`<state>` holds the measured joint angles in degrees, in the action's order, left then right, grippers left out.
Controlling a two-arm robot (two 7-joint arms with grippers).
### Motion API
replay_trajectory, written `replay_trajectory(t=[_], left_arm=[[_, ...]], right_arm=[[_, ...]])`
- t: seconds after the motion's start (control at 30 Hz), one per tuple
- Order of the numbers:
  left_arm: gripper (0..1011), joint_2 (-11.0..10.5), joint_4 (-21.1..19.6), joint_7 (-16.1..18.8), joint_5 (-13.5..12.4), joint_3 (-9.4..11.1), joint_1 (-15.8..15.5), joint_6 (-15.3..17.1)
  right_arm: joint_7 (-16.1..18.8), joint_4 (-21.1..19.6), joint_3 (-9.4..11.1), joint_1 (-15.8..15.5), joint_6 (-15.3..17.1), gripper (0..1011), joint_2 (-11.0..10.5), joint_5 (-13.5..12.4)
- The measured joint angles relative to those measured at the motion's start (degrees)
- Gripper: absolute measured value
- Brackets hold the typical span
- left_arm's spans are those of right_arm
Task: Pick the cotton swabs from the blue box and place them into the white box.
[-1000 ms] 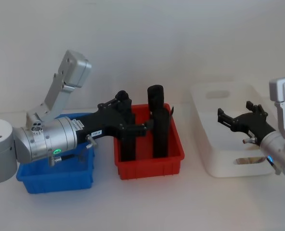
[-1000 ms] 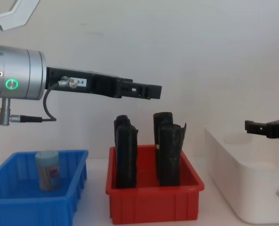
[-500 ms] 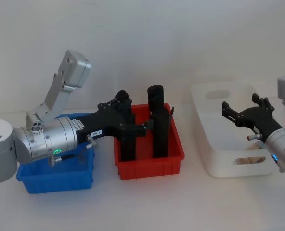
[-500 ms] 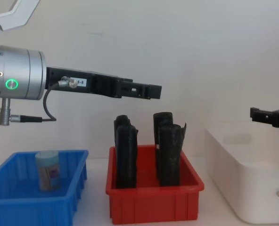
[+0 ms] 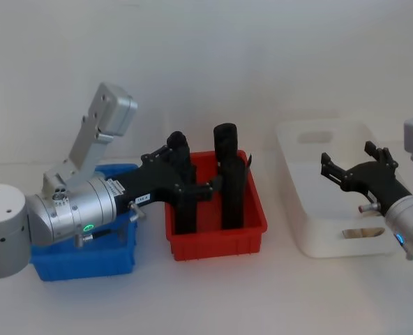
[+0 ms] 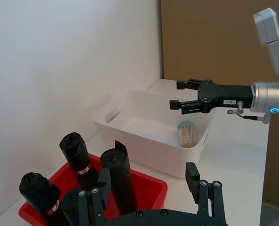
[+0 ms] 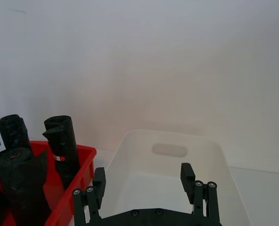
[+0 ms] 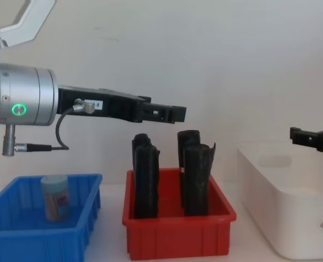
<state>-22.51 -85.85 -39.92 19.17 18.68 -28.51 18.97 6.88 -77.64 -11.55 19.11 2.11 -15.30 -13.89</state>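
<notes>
— Cotton swabs (image 8: 55,196)?
— One upright in the blue box (image 8: 36,240), at 9 o'clock of the red bin (image 8: 178,237); second jar (image 6: 187,134) inside the white box (image 8: 281,218), at 3 o'clock.
— Grippers?
— Left gripper (image 8: 175,113) spread wide, empty, high over the black rolls (image 8: 197,180). Right gripper (image 7: 143,175) likewise spread, above the white box.
— Surroundings?
— White table (image 5: 213,293), plain white wall (image 5: 206,63) at 12 o'clock, brown panel (image 6: 215,37) beyond the white box.

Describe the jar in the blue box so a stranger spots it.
Furthest to the robot's left on the white table sits the blue box. One small clear jar stands upright inside, pale blue lid, unlike the tall black rolls in the red bin.
</notes>
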Motion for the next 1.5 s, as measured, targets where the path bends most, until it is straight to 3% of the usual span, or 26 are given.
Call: replay_trajectory(t=[1.07,1.5], left_arm=[[1004,0.4,-4.8,25.3,-5.0,4.8,9.6,-11.7],[1004,0.6,-6.5,34.5,-6.8,6.5,13.1,-16.0]], right_arm=[[-2.8,-21.5,-1.3,-18.1,-0.1,1002,-3.7,-2.3],[-3.1,-23.6,-1.4,-19.9,-0.2,1001,-4.1,-2.6]])
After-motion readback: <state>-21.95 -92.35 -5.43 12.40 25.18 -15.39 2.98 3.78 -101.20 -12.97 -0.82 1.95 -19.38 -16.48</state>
